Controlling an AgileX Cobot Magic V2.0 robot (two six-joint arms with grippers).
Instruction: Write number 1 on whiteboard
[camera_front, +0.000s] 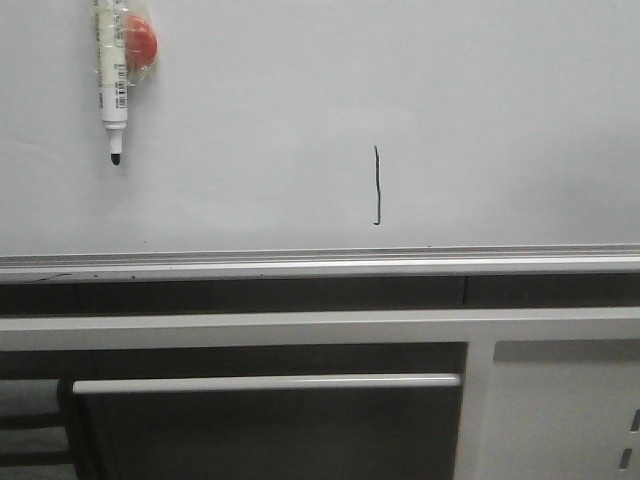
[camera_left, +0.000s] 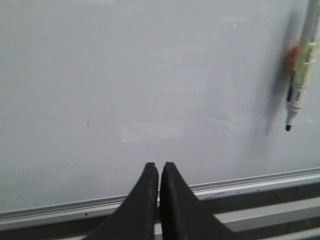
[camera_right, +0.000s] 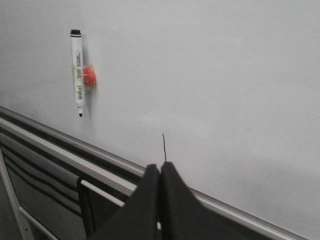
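Note:
The whiteboard (camera_front: 300, 110) fills the upper half of the front view, with its silver lower rail (camera_front: 320, 262) below. A thin dark vertical stroke with a small leftward hook, the number 1 (camera_front: 377, 186), is drawn right of the board's middle. It also shows in the right wrist view as the number 1 (camera_right: 164, 148), just beyond my right gripper (camera_right: 160, 166), which is shut and holds nothing. My left gripper (camera_left: 159, 166) is shut and empty too, facing the whiteboard (camera_left: 130, 75) above its rail. Neither gripper appears in the front view.
A white marker pen (camera_front: 111, 75) with a black tip hangs tip-down at the board's upper left, beside a red round magnet (camera_front: 138, 42). The marker pen (camera_right: 77, 72) and the marker pen (camera_left: 300, 75) show in both wrist views. Below the rail stands a grey cabinet with a bar handle (camera_front: 265, 383).

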